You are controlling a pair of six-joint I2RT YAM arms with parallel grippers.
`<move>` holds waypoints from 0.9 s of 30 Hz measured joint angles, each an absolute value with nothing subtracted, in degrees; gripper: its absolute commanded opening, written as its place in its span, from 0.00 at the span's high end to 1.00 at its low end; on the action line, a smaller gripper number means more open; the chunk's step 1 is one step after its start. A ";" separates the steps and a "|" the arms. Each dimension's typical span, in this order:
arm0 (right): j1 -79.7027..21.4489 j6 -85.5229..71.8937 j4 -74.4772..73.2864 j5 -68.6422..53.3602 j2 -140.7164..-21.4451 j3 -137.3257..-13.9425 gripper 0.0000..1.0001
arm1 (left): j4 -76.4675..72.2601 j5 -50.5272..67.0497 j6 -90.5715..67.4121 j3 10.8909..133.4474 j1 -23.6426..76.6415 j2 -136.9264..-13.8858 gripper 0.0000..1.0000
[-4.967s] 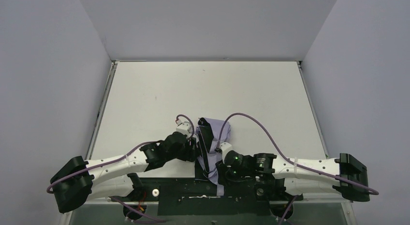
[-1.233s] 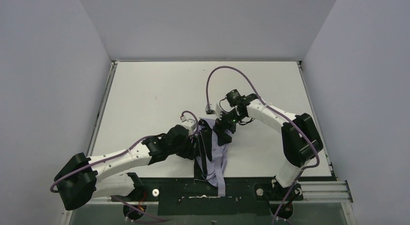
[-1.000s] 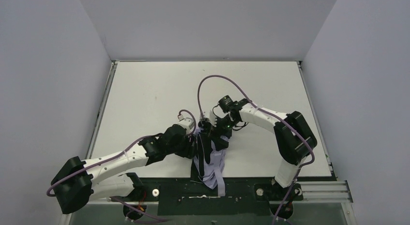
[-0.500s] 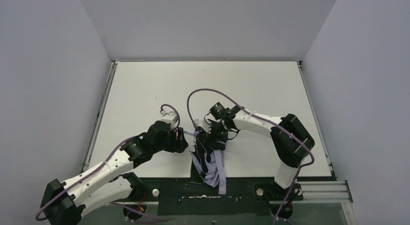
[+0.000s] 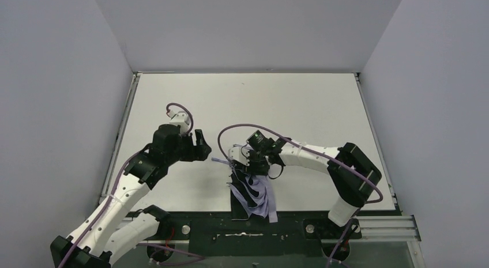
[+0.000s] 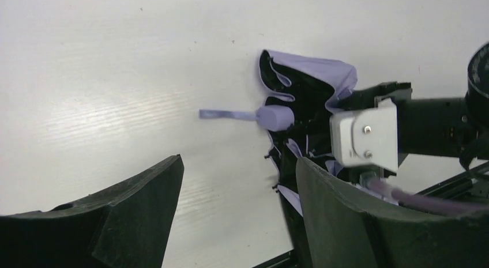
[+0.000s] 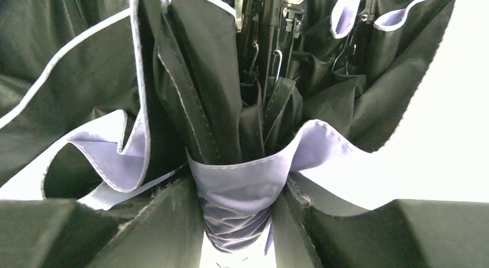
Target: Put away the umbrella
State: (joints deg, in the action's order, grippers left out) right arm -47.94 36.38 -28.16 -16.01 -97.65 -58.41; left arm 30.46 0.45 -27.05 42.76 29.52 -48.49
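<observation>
- Umbrella lay half-collapsed by the near edge of the table, long axis running roughly near-to-far, handle poking out left.
- Right gripper was the nearer one, pinched onto a bunch of its fabric.
- Left gripper hung open, handle dead ahead but apart.
- Count: one umbrella, two grippers.

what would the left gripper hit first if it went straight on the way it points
Probably the flat wrist strap and small lavender handle of the pale lavender folding umbrella, just ahead of the open left gripper; depth is unclear.
</observation>
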 measured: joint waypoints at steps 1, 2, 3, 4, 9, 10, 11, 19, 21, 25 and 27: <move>-48.36 37.17 -26.68 -15.53 -96.82 -57.23 0.77 | 30.55 0.67 -26.20 43.79 28.53 -48.88 0.30; -48.95 38.48 -24.21 -14.85 -95.59 -55.33 0.78 | 30.55 0.97 -25.32 44.69 27.73 -49.34 0.29; -49.36 39.66 -22.22 -14.26 -94.52 -53.74 0.79 | 30.52 1.32 -24.51 45.34 27.14 -49.87 0.29; -49.69 40.88 -20.14 -13.74 -93.56 -52.21 0.79 | 30.55 1.80 -23.55 45.87 26.63 -50.48 0.29; -51.11 46.19 -10.59 -11.14 -90.13 -45.82 0.82 | 31.46 5.72 -18.37 48.75 25.08 -55.72 0.25; -51.37 47.16 -8.56 -10.52 -89.45 -44.47 0.82 | 32.05 6.98 -17.02 49.93 24.86 -57.63 0.24; -51.62 47.99 -6.35 -9.85 -88.82 -43.07 0.82 | 32.69 8.16 -15.68 51.27 24.67 -59.72 0.21; -54.63 52.31 8.40 -3.73 -85.47 -33.65 0.83 | 33.89 18.17 -9.72 58.30 24.34 -73.12 0.10; -55.35 52.95 10.81 -2.02 -85.41 -32.42 0.83 | 33.39 21.04 -9.15 59.20 24.34 -75.99 0.09; -56.03 53.41 13.74 0.38 -85.38 -31.05 0.83 | 32.51 24.82 -8.05 59.59 25.30 -80.23 0.08; -56.05 53.41 14.52 1.37 -85.27 -30.61 0.83 | 32.51 25.02 -6.90 59.59 27.09 -81.73 0.08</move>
State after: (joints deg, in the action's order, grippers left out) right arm -56.05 53.41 14.52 1.37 -85.27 -30.61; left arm 32.51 25.02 -6.90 59.59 27.09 -81.73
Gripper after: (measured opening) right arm 0.339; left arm 0.914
